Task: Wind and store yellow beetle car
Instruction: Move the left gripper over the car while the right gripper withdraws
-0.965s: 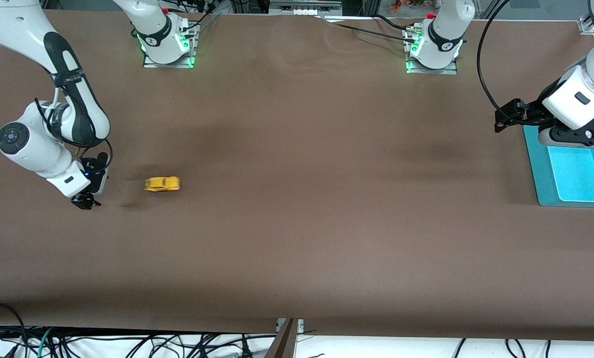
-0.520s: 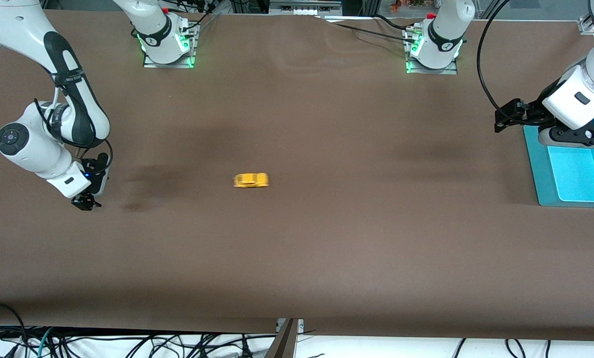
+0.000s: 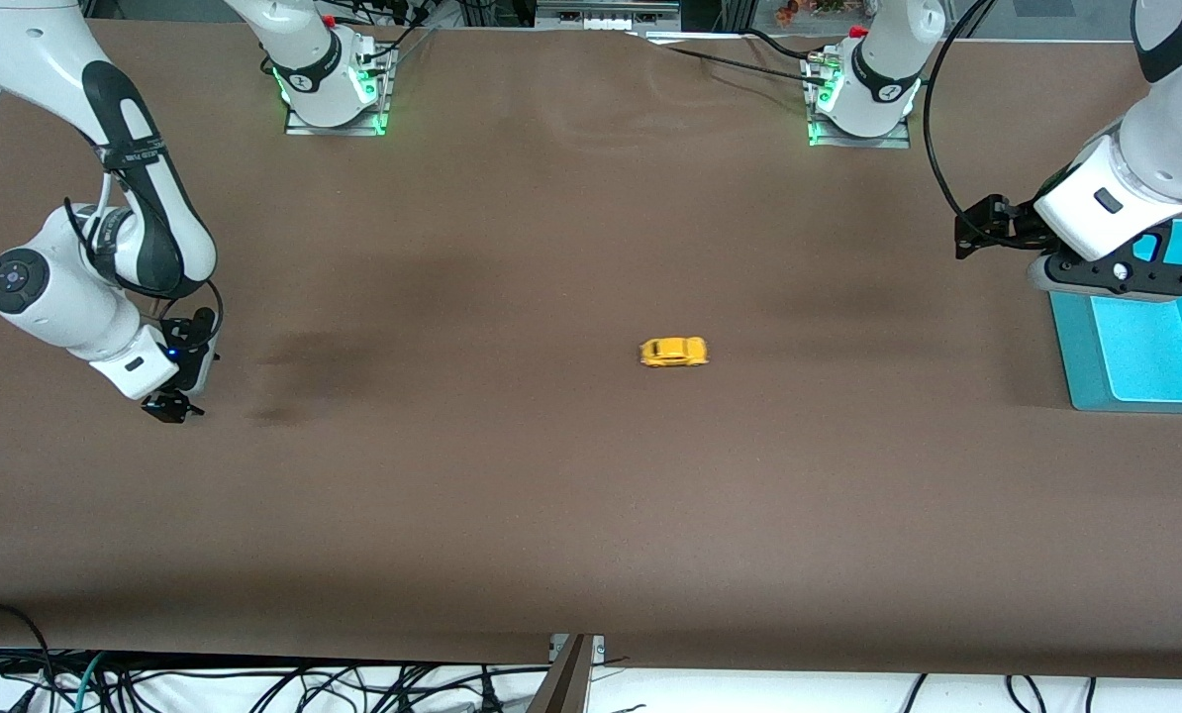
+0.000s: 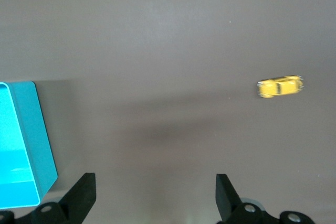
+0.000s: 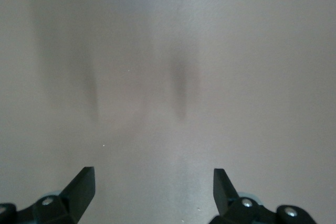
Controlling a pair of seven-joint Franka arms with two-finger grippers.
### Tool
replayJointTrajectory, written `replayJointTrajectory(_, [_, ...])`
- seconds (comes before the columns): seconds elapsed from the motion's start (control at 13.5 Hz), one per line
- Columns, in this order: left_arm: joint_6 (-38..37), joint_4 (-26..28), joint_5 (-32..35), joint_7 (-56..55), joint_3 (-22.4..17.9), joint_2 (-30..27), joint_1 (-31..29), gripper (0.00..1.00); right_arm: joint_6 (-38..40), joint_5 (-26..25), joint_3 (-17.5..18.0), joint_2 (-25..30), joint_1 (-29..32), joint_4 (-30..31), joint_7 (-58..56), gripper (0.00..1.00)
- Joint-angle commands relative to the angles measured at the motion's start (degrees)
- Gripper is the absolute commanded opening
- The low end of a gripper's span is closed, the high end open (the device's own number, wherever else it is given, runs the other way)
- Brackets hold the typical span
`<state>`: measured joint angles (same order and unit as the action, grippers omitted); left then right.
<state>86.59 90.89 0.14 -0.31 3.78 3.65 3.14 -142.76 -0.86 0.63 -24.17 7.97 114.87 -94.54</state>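
Note:
The yellow beetle car [image 3: 673, 352] stands alone on the brown table near its middle, and the left wrist view shows it [image 4: 280, 86] too, well ahead of that gripper. My left gripper [image 3: 975, 236] hangs open and empty over the table beside the blue bin, toward the left arm's end; its jaws [image 4: 155, 192] stand wide with bare table between them. My right gripper [image 3: 167, 406] is open low over the table at the right arm's end, far from the car. In the right wrist view its jaws [image 5: 154, 190] frame only bare table.
A blue open bin [image 3: 1076, 347] sits at the left arm's end of the table, partly under the left hand, and its corner [image 4: 31, 145] shows in the left wrist view. Cables hang below the table's front edge [image 3: 591, 654].
The car has rolled across the table from beside the right gripper to the middle, toward the left arm's end. The left hand has shifted slightly toward the middle. The right arm barely moved.

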Motion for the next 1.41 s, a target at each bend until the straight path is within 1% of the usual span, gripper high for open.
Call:
replayJointTrajectory(0.0, [-2.04, -1.68, 1.18, 5.47, -0.08, 1.62, -0.41, 1.0, 4.67, 0.77, 0.77, 1.13, 0.29, -2.37, 3.73, 0.99])
replayJointTrajectory(0.15, [-1.86, -1.68, 1.35, 10.74, -0.17, 2.94, -0.5, 1.0, 8.87, 0.77, 1.65, 2.01, 0.29, -5.43, 8.39, 0.99])
replayJointTrajectory(0.22, [-1.86, -1.51, 1.26, 15.12, -0.17, 3.73, -0.59, 1.0, 11.77, 0.69, 1.83, 2.19, 0.29, -7.19, 11.28, 0.99])
replayJointTrajectory(0.45, [-0.73, -1.42, 1.26, 27.09, -0.08, 8.29, -0.16, 1.0, 19.68, 0.69, 3.05, 3.24, 0.21, -12.9, 19.72, 0.99])
replayJointTrajectory(0.59, [1.12, -0.72, 1.26, 32.01, 0.35, 10.49, 0.55, 1.0, 27.4, 0.69, 4.55, 3.77, 0.21, -17.73, 26.3, 0.99])
replayJointTrajectory(0.74, [3.31, -0.45, 1.18, 39.21, 0.97, 14.53, 1.08, 1.0, 34.53, 0.51, 6.13, 3.77, 0.21, -22.65, 35.52, 0.99])
replayJointTrajectory(0.82, [5.76, 0.86, 1.18, 42.38, 1.32, 16.03, 1.77, 1.0, 38.3, 0.42, 7.35, 3.95, 0.21, -24.94, 41.75, 0.99])
replayJointTrajectory(0.97, [13.65, 6.2, 1.18, 46.78, 2.28, 16.3, 2.4, 1.0, 46.47, -0.1, 9.82, 4.65, -0.14, -29.77, 56.24, 0.99])
replayJointTrajectory(1.11, [22.26, 11.65, 1.09, 50.83, 3.95, 16.74, 2.48, 1.0, 52.82, -0.19, 11.93, 4.65, -0.14, -33.21, 68.12, 0.99])
replayJointTrajectory(1.26, [30.79, 16.93, 1.0, 52.51, 6.93, 17.09, 2.48, 1.0, 55.73, -0.11, 12.55, 5.0, -0.14, -34.8, 74.65, 0.99])
replayJointTrajectory(1.34, [33.88, 19.22, 0.91, 52.52, 7.99, 17.36, 2.48, 1.0, 56.53, -0.1, 13.07, 5.53, -0.23, -34.98, 76.86, 0.99])
